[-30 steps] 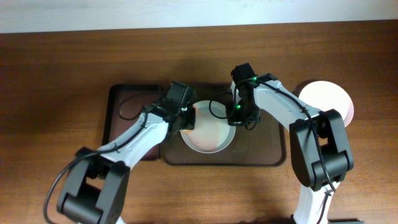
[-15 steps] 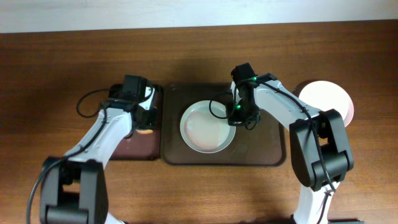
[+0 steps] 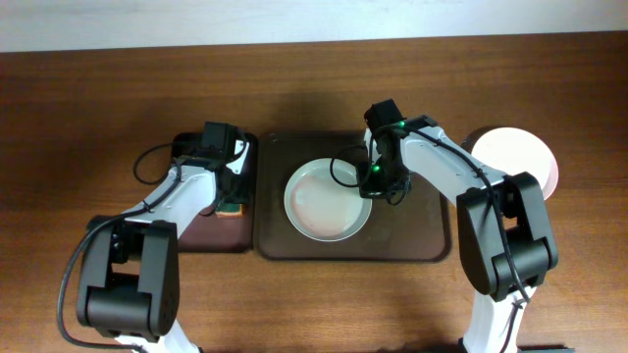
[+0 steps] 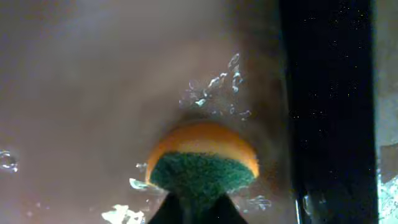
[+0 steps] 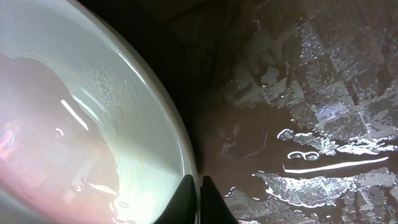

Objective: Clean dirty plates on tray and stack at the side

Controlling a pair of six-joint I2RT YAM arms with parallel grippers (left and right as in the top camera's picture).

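White plate in brown tray; sponge in narrow tray.

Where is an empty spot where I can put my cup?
The table is bare left of the small tray and behind both trays. The middle is crowded: the big tray holds a plate, the right hand at its rim.

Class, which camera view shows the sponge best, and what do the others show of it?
Left wrist: the sponge sits centre frame, orange top and green scrub face clear. Overhead shows only an orange sliver beneath the left claw. Right wrist shows none of it.
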